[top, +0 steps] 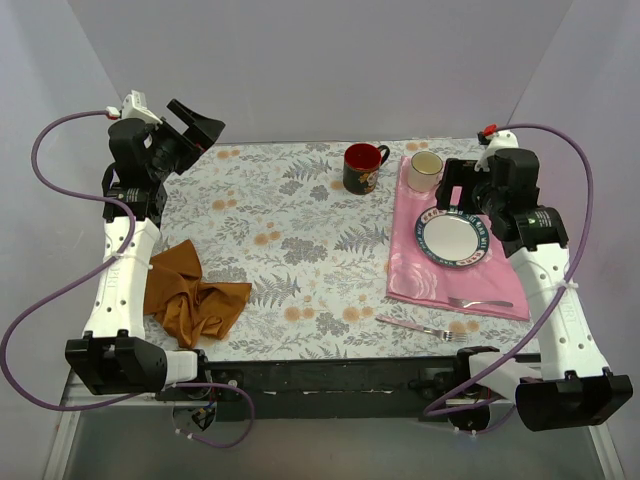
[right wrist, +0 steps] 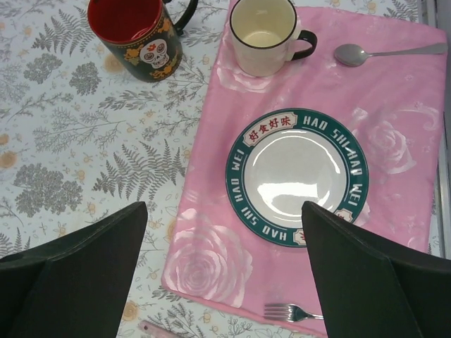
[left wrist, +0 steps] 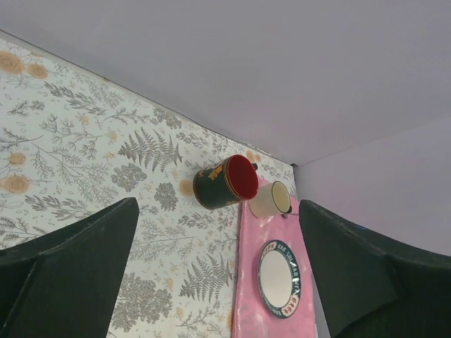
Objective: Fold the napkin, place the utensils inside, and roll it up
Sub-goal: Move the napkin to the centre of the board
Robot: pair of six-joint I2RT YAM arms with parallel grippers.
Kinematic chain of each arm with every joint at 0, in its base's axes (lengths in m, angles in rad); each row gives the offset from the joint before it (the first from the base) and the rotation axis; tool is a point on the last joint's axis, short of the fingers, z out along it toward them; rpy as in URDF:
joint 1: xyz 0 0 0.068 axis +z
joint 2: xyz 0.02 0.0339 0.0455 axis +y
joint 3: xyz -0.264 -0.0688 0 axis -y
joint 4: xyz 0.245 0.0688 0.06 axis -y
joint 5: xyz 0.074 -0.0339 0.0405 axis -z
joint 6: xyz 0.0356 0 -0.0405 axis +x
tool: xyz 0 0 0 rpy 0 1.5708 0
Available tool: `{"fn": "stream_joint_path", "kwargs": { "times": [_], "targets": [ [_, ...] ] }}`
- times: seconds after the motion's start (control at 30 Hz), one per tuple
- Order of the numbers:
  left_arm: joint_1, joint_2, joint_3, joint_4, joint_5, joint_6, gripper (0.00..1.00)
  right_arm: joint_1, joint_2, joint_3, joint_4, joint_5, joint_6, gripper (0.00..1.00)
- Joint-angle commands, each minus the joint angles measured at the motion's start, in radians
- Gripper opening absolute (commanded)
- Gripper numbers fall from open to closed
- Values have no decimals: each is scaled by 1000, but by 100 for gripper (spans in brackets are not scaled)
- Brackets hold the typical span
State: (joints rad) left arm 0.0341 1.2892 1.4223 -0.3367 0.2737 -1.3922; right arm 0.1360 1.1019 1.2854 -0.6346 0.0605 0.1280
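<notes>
- napkin [top: 190, 295]: crumpled in a heap, not folded, on the floral surface [top: 280, 220] at its near-left side, just beside the left arm. Nothing grips it.
- first fork [top: 482, 302]: lies on the near edge of the pink cloth [top: 415, 275].
- second fork [top: 420, 328]: on the bare surface, just in front of that cloth. Both forks are well apart from the napkin.
- left end effector [top: 197, 125]: released, jaws spread wide, empty, raised over the far-left corner.
- right end effector [right wrist: 223, 205]: released, jaws wide, empty, hanging above the plate [right wrist: 243, 144].
- plate sits on the pink cloth; cream mug [right wrist: 262, 35] at the cloth's far corner; spoon [right wrist: 384, 51] beside it; skull mug [right wrist: 134, 35] just off the cloth.
</notes>
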Motion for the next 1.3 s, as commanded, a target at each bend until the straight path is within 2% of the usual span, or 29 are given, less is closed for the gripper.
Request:
{"fn": "stream_joint_path", "kwargs": {
  "times": [0.0,0.03,0.1,0.13,0.27,0.43,0.53,0.57,0.63,0.67,0.77,0.97,1.03,1.27],
  "targets": [
    [1,-19,7,-7,45,10,98,10,47,25,44,-111,10,99],
    [1,-22,16,-16,44,21,98,46,59,26,59,-157,18,99],
    [1,-30,52,-62,18,61,98,111,107,32,114,-150,45,99],
    [0,-47,59,-76,9,74,98,182,127,35,131,-140,77,99],
    [1,-94,61,-111,-16,123,98,347,249,12,333,-188,237,99],
    [0,-133,32,-131,-67,137,98,612,416,-24,556,-104,425,99],
    [0,-128,23,-134,-42,127,98,729,599,46,662,-125,580,99],
    [0,-125,23,-136,-33,116,98,756,701,78,665,-132,631,99],
    [0,-114,17,-136,-1,76,98,827,798,196,658,-142,663,99],
    [0,-111,14,-139,39,65,98,843,878,230,652,-137,683,99],
    [-2,-113,-5,-142,96,45,98,886,952,255,702,-145,745,98],
    [0,-134,-16,-150,81,64,98,948,955,125,808,-88,857,92],
    [0,-134,-14,-147,84,64,98,968,976,117,823,-90,886,88],
    [0,-120,-5,-148,94,58,98,990,1027,115,855,-73,937,85]
  ]
}}
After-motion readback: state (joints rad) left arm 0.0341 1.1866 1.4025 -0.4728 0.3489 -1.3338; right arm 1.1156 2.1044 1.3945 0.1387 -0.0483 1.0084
